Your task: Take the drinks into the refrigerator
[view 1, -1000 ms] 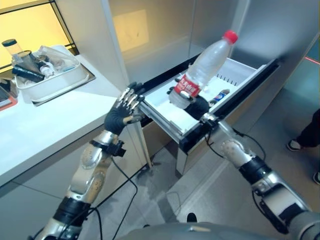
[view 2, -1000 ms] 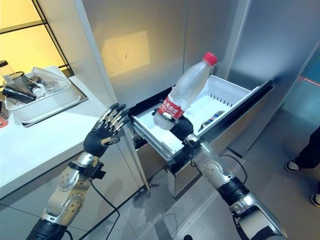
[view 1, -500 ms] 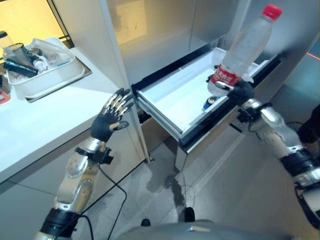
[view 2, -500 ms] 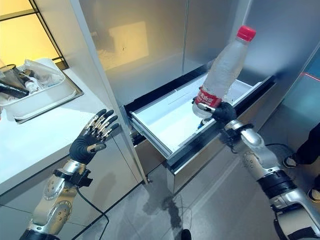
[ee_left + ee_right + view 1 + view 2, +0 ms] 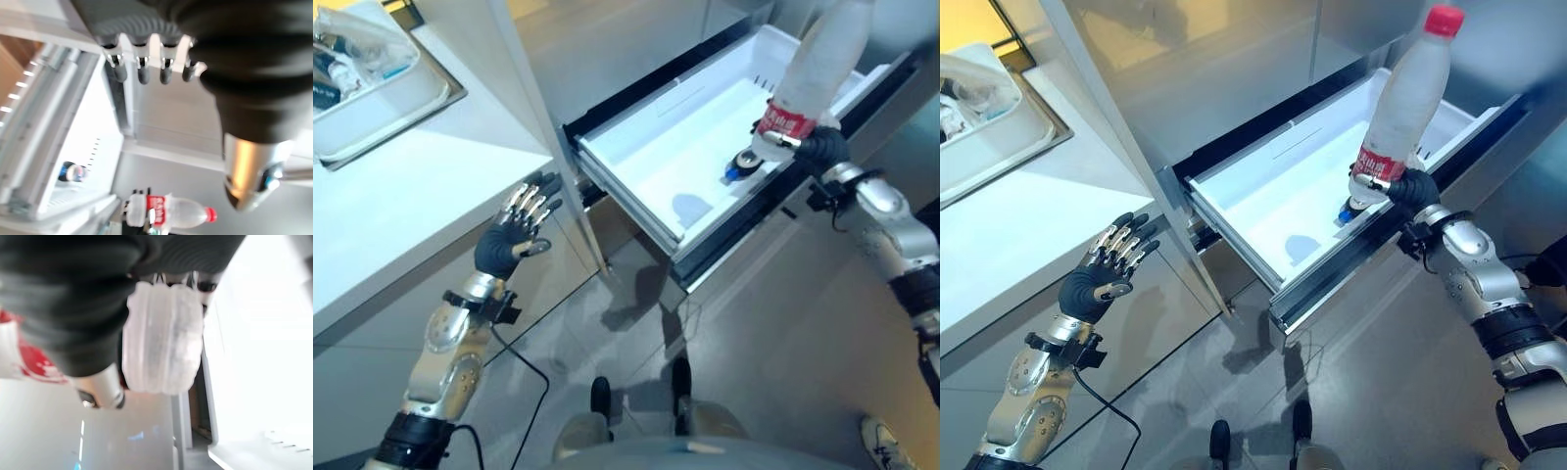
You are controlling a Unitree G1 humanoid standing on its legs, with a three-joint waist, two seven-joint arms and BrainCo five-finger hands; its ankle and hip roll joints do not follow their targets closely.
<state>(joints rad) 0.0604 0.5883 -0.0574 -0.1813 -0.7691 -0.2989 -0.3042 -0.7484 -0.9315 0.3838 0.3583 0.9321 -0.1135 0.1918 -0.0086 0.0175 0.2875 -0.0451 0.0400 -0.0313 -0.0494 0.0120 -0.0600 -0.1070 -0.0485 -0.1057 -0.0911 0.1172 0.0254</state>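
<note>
Nearest, the left hand (image 5: 1097,277) is held up in open air in front of the white countertop (image 5: 1009,230), palm turned away, its fingers straight and spread and nothing in them. Just past it, the white pull-out refrigerator drawer (image 5: 1278,201) stands open below the grey steel cabinet front (image 5: 1205,69).

At the drawer's front right edge, the right hand (image 5: 1408,187) is clamped round the base of a clear plastic water bottle with a red label band and red cap (image 5: 1400,108). The bottle is held almost upright above the drawer's front rail, its long axis running from the base in the hand up to the cap, which leans slightly away from the robot and to the right.

In the eye views, a small dark bottle with a blue label (image 5: 741,164) is seen lying on the drawer floor directly beneath the held bottle. In the left wrist view the same small bottle (image 5: 71,172) is seen from along the drawer, and the held bottle (image 5: 176,214) is shown side-on with its cap. In the right wrist view the ribbed underside of the bottle's base (image 5: 163,338) is shown, with the thumb curled beside it.

Farther back on the countertop, a white rectangular tray of mixed items (image 5: 372,83) rests on a metal sheet.
</note>
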